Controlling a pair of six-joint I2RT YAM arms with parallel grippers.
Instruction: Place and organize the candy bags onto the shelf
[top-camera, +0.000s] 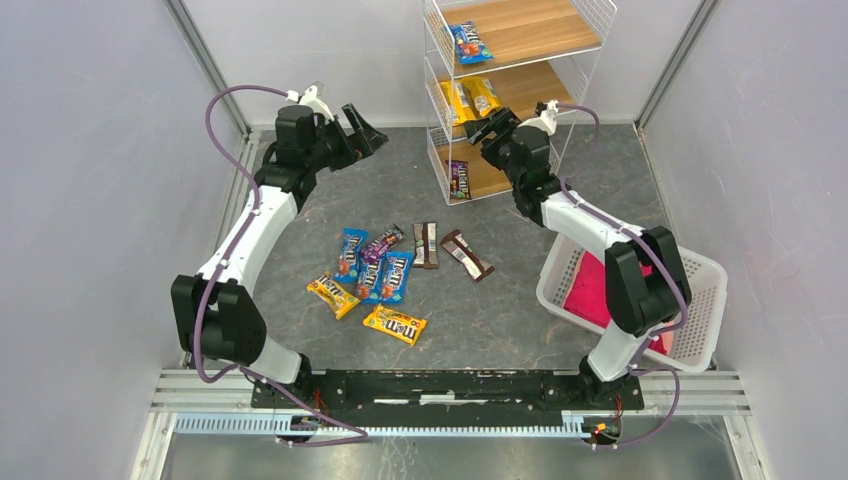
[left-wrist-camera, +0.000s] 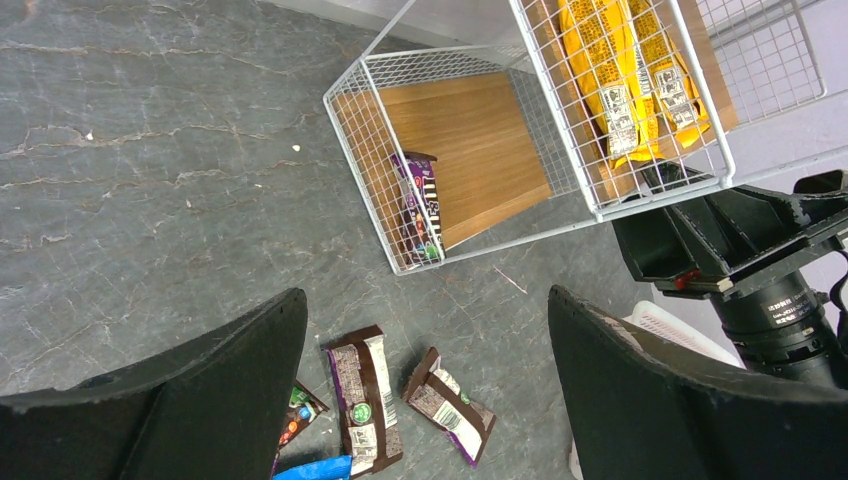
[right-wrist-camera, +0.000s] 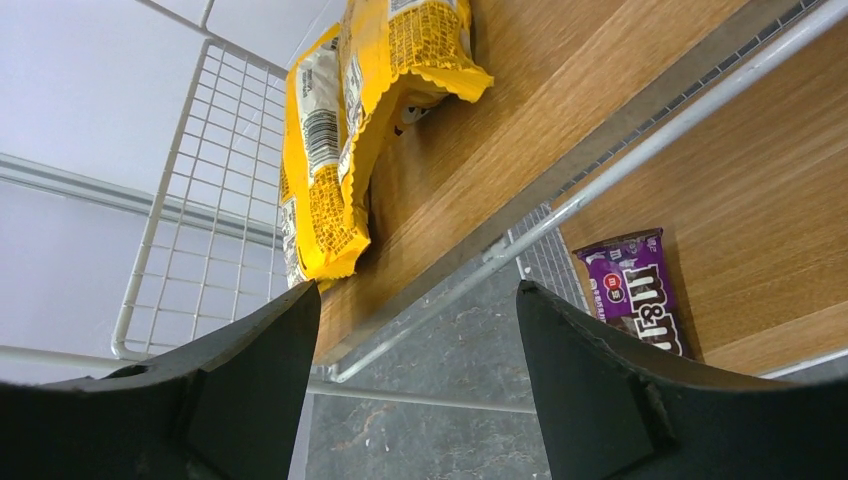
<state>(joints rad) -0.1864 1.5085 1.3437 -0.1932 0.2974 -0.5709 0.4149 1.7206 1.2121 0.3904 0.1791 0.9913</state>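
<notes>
Both spread wide and empty, the left hand (top-camera: 362, 130) hangs apart while the right hand (top-camera: 484, 128) hides part of the shelf (top-camera: 540, 30) beside the yellow bags (top-camera: 470, 98).

The tabletop (top-camera: 500, 320) is dark gray like stone, with thin pale cracks. Plain pale walls (top-camera: 90, 150) stand on three sides. Slim metal posts (top-camera: 207, 62) rise in the back corners. A silver rail (top-camera: 460, 426) runs along the near edge.

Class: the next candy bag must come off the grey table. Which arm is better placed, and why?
Probably left: the left gripper, open, looks down on the loose candy bags; the right gripper faces the shelf instead.
</notes>
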